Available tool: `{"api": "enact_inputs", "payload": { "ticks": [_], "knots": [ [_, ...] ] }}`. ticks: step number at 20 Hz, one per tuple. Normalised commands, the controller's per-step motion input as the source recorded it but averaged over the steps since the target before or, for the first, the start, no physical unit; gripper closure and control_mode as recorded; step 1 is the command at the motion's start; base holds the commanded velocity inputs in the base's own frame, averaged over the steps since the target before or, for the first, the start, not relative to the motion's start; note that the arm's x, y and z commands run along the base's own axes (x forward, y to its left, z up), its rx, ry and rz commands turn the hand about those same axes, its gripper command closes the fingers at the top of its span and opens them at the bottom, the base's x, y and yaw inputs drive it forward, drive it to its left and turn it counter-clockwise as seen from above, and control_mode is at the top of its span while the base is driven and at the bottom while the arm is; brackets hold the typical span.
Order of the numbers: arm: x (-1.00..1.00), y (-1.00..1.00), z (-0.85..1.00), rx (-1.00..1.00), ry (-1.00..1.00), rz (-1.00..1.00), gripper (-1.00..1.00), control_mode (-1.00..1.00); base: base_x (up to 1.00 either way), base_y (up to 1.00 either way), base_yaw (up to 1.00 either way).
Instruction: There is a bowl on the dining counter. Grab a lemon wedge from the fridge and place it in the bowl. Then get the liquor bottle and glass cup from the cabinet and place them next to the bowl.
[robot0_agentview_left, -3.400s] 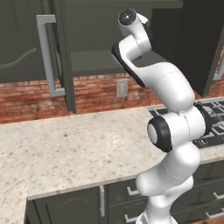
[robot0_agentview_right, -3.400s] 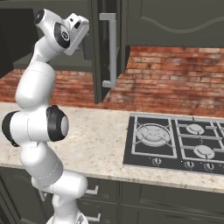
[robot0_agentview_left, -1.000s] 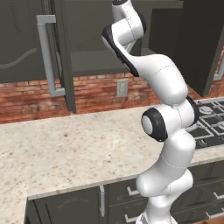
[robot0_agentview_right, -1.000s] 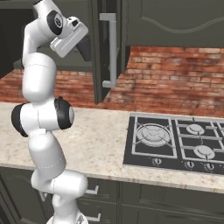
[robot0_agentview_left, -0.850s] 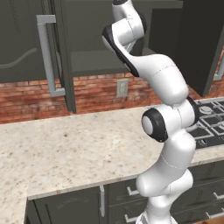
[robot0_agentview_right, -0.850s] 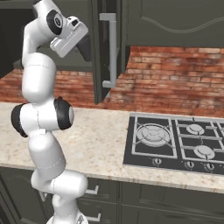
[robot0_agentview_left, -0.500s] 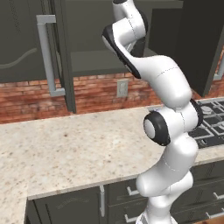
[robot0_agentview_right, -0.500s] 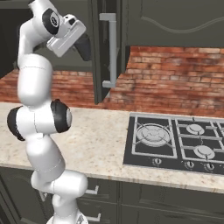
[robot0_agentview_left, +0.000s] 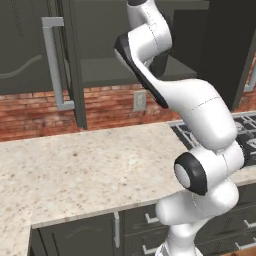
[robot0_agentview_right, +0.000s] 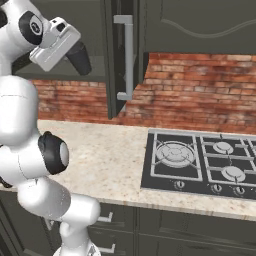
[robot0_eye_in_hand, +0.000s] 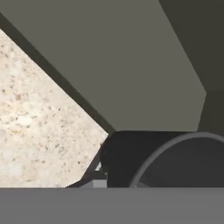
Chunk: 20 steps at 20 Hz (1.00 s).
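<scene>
From the left base view, the arm (robot0_agentview_left: 200, 115) reaches up into the open cabinet (robot0_agentview_left: 110, 60) above the tabletop (robot0_agentview_left: 90, 165), its upper end passing out of the top of the frame. The cabinet door (robot0_agentview_left: 62, 60) stands swung out, edge-on, with its handle facing left. By my judgement the cabinet step is in hand: fetching the bottle or the cup.

From the right base view, the hand sits level with the cabinet shelf (robot0_agentview_right: 95, 75), and a dark, rounded thing (robot0_agentview_right: 80, 57) juts from it toward the cabinet mouth. Whether that is the bottle, the cup or part of the hand I cannot tell. The stove (robot0_agentview_right: 200, 162) lies well to the right on the tabletop.

In the hand view, a dark cylinder with a curved rim (robot0_eye_in_hand: 162, 157) fills the lower right, pressed close to the camera, with the shelf's grey top surface above it and speckled tabletop at left. The gripper is closed almost fully; it seems to be clamped on that dark item, probably its thin wall or neck, though the fingertips are hidden. Next should come a clean pull out of the cabinet, then a carry down to the bowl.
</scene>
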Motion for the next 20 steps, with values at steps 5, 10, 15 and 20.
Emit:
{"api": "enact_inputs", "payload": {
  "ticks": [5,10,15,20],
  "knots": [
    [-1.00,0.45,0.00,0.12,0.00,0.00,1.00,-1.00,0.00,0.00,0.00],
    [-1.00,0.14,-0.02,0.16,0.01,-0.02,1.00,-1.00,0.00,0.00,0.00],
    [-0.72,-0.07,-0.37,0.13,0.09,-0.09,1.00,-1.00,0.00,0.00,0.00],
    [-0.29,-0.13,-0.45,0.11,0.12,-0.10,1.00,-1.00,0.00,0.00,0.00]
  ]
}}
